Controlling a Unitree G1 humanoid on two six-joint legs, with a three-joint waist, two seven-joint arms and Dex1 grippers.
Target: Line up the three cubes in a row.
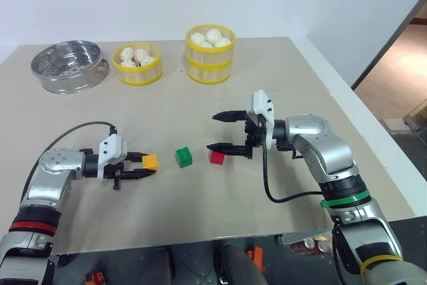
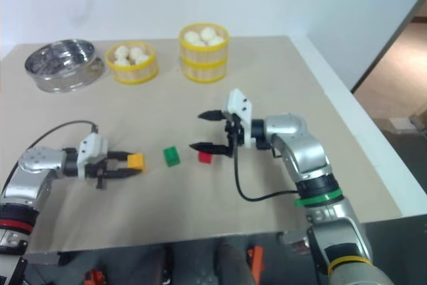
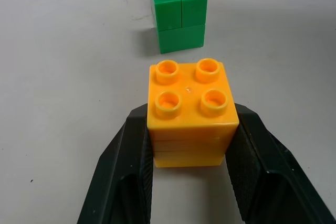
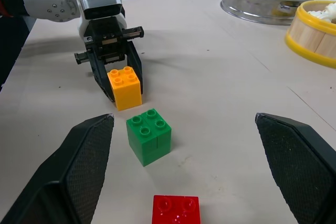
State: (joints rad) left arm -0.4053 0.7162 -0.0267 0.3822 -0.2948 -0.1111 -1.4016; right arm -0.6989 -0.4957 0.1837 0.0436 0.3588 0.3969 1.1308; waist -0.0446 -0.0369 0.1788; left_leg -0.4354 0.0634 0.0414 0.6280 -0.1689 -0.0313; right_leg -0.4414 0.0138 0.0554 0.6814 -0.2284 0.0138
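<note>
Cubes stand near one another on the beige counter point(image 1: 320, 85): the orange-yellow cube point(image 1: 150, 161), the green cube point(image 1: 183, 157) near it, and the red cube point(image 1: 217, 157) just beyond, already roughly in one line across the robot's front. The left hand point(image 1: 141, 165) has its two black fingers closed against the sides of the orange-yellow cube, which sits at counter level a little apart from the green one. The right hand point(image 1: 225, 132) hangs spread wide and empty, with the red cube close under its lower finger. By the look of it the row is nearly made; what seems left is releasing the orange-yellow cube, perhaps evening the gaps. Two bamboo steamers point(image 1: 210, 55) with white buns and a metal steamer pan point(image 1: 68, 65) stand well apart at the far edge.
</note>
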